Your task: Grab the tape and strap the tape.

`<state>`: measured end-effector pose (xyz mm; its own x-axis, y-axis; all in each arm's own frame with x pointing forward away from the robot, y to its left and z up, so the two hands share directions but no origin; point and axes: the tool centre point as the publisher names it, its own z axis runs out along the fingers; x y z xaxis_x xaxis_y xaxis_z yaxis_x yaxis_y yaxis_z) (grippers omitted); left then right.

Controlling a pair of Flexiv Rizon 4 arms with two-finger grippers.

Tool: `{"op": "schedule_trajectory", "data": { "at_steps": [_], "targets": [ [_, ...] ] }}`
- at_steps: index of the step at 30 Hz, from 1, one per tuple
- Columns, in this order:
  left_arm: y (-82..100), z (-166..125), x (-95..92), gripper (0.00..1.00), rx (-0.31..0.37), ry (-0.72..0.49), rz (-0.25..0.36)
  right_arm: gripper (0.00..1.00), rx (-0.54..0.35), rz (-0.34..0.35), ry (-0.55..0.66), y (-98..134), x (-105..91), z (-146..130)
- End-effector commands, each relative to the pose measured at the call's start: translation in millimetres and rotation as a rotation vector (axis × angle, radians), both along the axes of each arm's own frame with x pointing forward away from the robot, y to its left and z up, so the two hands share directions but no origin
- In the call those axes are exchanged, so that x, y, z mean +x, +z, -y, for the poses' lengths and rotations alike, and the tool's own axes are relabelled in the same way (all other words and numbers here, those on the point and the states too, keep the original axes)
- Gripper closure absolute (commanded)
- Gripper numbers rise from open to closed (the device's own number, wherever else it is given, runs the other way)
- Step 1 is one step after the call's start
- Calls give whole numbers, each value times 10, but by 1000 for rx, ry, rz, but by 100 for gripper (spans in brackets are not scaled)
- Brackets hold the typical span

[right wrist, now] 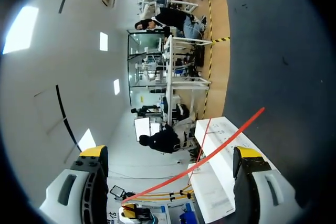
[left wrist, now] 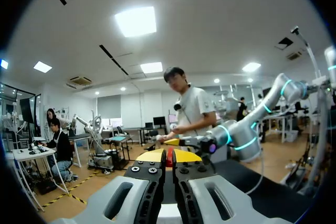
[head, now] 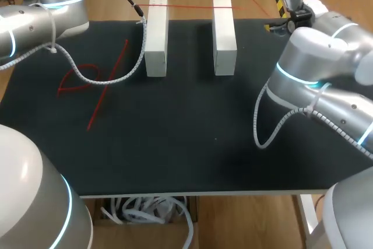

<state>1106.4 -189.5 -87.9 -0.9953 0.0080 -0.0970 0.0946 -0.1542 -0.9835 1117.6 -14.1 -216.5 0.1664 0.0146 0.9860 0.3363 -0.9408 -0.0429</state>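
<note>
Over the black bench, thin red tape looks limp and light. Left fingers pinch it; right fingers stand wide and should grip mid-span.

Mostly matt stuff here
Surface looks like dull black cloth, white blocks matt, arm shells smooth and glossy.
</note>
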Motion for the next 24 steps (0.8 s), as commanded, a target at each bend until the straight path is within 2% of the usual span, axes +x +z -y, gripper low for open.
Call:
{"op": "schedule_trajectory", "data": {
  "at_steps": [1,2,4,9,14,16,19,21,24],
  "targets": [
    [-12,1,7,100,-3,-2,2,13,-2,8,5,-21,0,15],
    [-12,1,7,100,-3,-2,2,51,-3,8,6,-20,0,16],
    [-12,1,7,100,-3,-2,2,56,-6,8,10,-19,-2,17],
    [-12,1,7,100,-3,-2,2,62,-17,8,15,-18,-6,20],
    [-12,1,7,100,-3,-2,2,53,-25,7,22,-27,-17,33],
    [-12,1,7,100,-3,-2,2,67,-27,7,23,-26,-26,43],
    [-12,1,7,100,-3,-2,2,65,-29,6,25,-28,-31,49],
    [-12,1,7,100,-3,-2,2,60,-29,4,29,-25,-49,56],
    [-12,1,7,100,-3,-2,2,60,-31,2,39,-28,-101,69]
  ]
}}
